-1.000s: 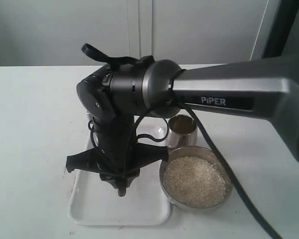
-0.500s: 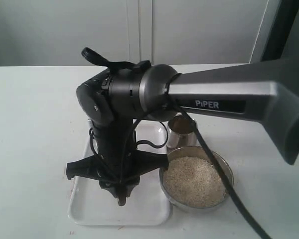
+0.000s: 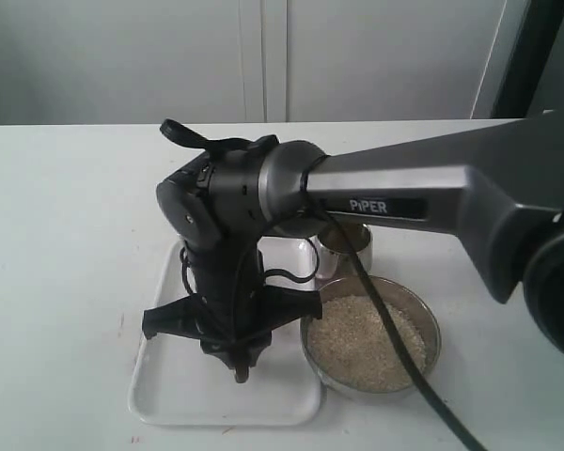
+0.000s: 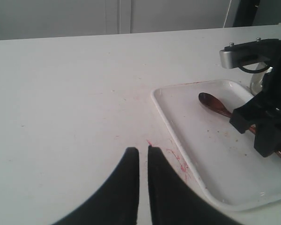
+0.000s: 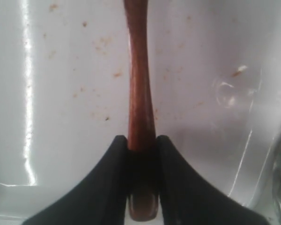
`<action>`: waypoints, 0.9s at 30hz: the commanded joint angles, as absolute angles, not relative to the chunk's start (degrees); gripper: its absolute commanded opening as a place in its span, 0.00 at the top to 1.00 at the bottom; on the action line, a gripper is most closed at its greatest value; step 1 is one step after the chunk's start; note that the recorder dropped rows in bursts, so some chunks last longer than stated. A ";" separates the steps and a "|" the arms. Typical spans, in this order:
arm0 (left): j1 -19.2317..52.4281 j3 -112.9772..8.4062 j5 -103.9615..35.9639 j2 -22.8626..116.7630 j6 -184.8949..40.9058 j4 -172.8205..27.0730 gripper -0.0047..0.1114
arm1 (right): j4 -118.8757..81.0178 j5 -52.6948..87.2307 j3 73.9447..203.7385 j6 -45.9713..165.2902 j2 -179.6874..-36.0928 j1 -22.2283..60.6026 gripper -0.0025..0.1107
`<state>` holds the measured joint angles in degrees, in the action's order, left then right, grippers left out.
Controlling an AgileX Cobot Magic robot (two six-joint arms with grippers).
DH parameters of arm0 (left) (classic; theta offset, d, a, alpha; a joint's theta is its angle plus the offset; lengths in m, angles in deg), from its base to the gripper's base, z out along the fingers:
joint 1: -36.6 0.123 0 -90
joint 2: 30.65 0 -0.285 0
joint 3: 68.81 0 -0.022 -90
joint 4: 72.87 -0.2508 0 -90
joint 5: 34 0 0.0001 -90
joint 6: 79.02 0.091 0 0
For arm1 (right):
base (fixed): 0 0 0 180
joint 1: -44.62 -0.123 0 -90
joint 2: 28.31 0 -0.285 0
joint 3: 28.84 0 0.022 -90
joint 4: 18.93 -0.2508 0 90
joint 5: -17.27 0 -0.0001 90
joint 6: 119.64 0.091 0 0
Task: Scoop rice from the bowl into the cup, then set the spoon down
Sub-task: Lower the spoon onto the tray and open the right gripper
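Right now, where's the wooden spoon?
The spoon is on the white tray, left of the bowl in the exterior view, its handle clamped in the right tool.

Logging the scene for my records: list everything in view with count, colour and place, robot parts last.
table: 1, white, under everything
tray: 1, white, on table, left of bowl
spoon: 1, reddish-brown, in tray
bowl: 1, steel, on table, right of tray
rice: one heap, white, in bowl
cup: 1, steel, behind bowl, partly hidden by arm
left gripper: 1, black, over bare table beside tray, part open, empty
right gripper: 1, black, over tray, shut on spoon handle
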<state>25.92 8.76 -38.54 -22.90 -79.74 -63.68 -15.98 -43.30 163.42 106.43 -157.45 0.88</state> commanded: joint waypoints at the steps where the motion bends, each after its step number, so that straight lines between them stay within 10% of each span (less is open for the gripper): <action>1: 25.86 8.41 -38.37 -22.86 -80.08 -63.09 0.84 | -18.04 -43.33 163.20 103.72 -157.32 1.36 0.98; 12: 25.86 8.41 -38.37 -22.86 -80.08 -63.09 0.84 | -18.10 -41.58 163.20 101.44 -157.32 1.36 0.70; 27: 25.86 8.41 -38.37 -22.86 -80.08 -63.09 0.84 | -12.83 -43.92 163.20 96.70 -153.58 1.36 0.69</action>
